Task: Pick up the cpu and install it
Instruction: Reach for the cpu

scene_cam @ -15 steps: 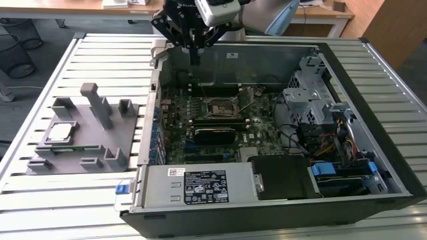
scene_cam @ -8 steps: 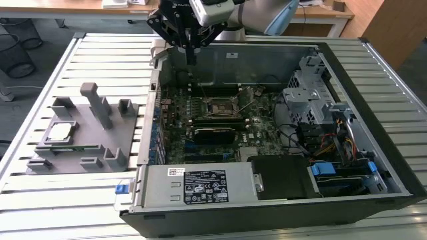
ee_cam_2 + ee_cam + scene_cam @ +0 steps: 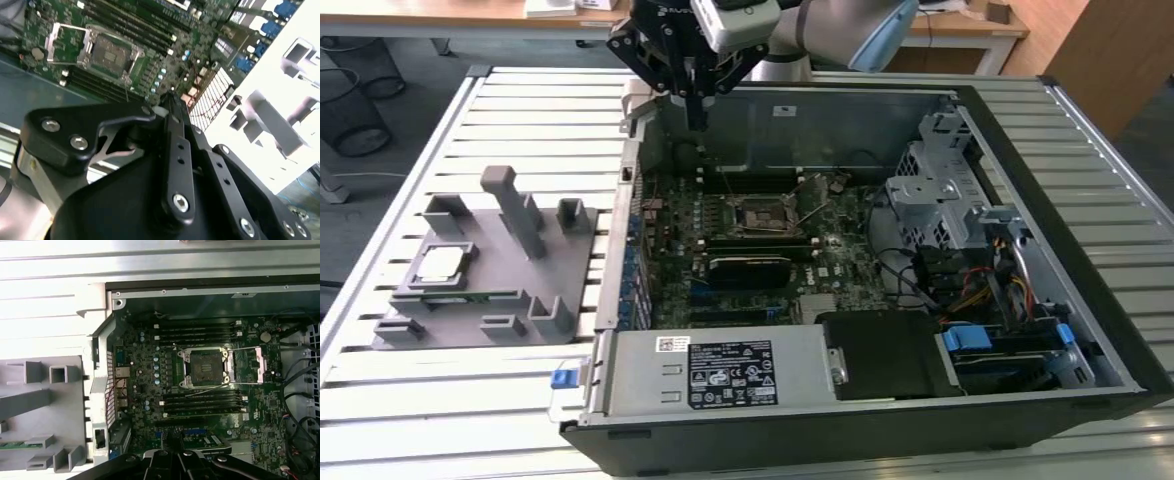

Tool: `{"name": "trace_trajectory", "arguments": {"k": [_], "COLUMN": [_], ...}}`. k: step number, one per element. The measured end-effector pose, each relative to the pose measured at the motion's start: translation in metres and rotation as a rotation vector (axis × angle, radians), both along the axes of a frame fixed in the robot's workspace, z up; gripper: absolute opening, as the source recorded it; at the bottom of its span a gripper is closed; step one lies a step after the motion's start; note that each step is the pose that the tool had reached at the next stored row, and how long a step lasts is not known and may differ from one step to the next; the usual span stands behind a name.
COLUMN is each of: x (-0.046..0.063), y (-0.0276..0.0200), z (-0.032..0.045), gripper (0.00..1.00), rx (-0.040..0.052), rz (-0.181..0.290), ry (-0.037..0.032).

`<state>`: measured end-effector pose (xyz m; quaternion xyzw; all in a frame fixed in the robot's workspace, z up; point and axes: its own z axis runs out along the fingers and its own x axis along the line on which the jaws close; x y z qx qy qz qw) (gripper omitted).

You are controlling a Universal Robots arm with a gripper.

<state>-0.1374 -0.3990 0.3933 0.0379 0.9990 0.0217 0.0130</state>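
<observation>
The black metal claw (image 3: 698, 120), its fingers pinched narrow and holding nothing, hangs at the upper centre of the exterior view over the rear wall of an open steel computer case (image 3: 1127, 330) on a slatted white worktop (image 3: 534, 110). At the middle left, the cpu (image 3: 440, 263), a flat square chip with a dull silver top and no long axis, lies face-up on a grey moulded fixture (image 3: 567, 270) with upright posts. The square silver-framed socket (image 3: 754, 215) stands open on the green board in both wrist views.
</observation>
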Motion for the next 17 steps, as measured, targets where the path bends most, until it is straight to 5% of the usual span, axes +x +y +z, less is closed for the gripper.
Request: {"name": "trace_trajectory", "arguments": {"k": [17], "x": [-0.0072], "y": [0.0000], "z": [-0.0002], "gripper": [0.11], "rx": [0.0000], "rz": [0.000], "ry": [0.0008]}}
